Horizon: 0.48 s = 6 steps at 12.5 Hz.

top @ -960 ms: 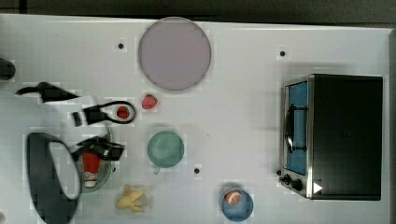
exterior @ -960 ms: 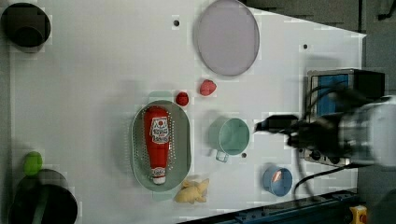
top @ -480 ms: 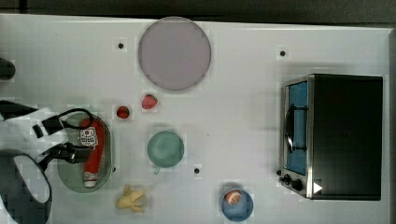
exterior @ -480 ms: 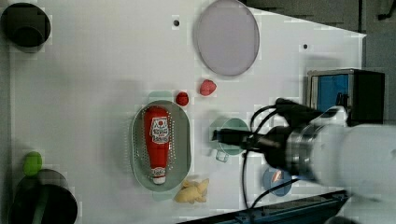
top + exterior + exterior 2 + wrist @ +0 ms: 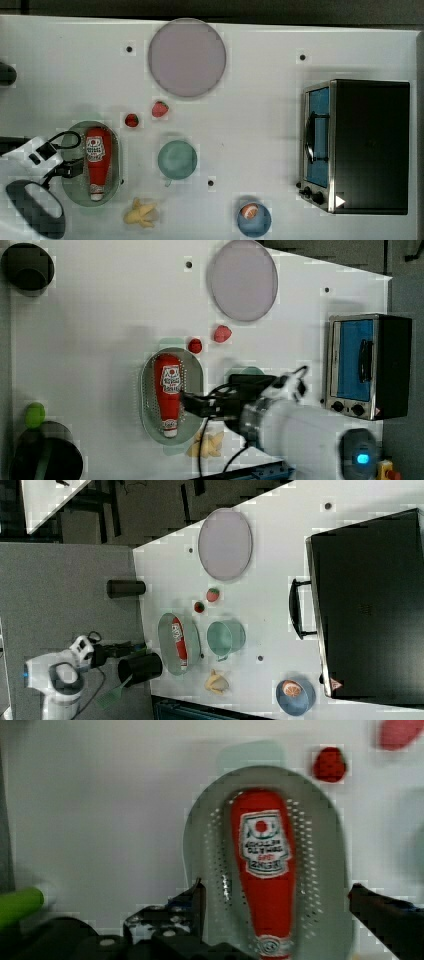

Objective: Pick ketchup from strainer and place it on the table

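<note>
The ketchup [image 5: 97, 162], a slim red bottle with a white label and white cap, lies lengthwise in the pale green oval strainer [image 5: 80, 196] on the white table [image 5: 260, 125]. In the left view the ketchup [image 5: 169, 390] rests in the strainer [image 5: 193, 374], and my gripper [image 5: 185, 403] reaches to the strainer's right rim. In the wrist view my gripper [image 5: 275, 900] is open above the bottle's cap end, one finger on each side of the ketchup [image 5: 262, 870] and apart from it. The strainer [image 5: 320, 850] lies below. Nothing is held.
A green cup [image 5: 177, 159] stands to the top view's right of the strainer. Two strawberries [image 5: 131, 120] lie above it, and a banana [image 5: 140, 212] and a blue bowl [image 5: 254, 217] below. A grey plate [image 5: 186, 57] is at the back and a toaster oven [image 5: 360, 145] at the right.
In the left view my arm has swept left from beside the oven to the strainer's right rim. The jaws stayed open. The ketchup and strainer have not moved.
</note>
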Each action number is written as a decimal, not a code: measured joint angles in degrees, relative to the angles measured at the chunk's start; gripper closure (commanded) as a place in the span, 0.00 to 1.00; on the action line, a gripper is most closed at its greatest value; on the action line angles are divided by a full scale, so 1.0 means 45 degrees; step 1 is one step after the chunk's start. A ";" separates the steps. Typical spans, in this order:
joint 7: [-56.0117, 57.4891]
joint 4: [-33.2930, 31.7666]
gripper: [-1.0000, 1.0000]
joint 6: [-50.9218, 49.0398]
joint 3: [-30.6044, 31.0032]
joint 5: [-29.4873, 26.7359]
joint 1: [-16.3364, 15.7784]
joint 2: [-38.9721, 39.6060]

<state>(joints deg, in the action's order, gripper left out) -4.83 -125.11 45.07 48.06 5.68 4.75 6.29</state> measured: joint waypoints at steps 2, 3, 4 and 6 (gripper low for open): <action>-0.0037 -0.0497 0.00 0.1088 0.0012 0.0842 -0.0075 0.1275; -0.0067 -0.0796 0.00 0.1635 -0.0031 0.1196 -0.0058 0.1909; -0.0075 -0.1069 0.00 0.2021 -0.0118 0.1438 -0.0016 0.2469; -0.0293 -0.1119 0.00 0.2288 -0.0392 0.1965 0.0044 0.3625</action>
<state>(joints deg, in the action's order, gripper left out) -6.15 -130.15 55.37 46.30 14.52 4.94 22.60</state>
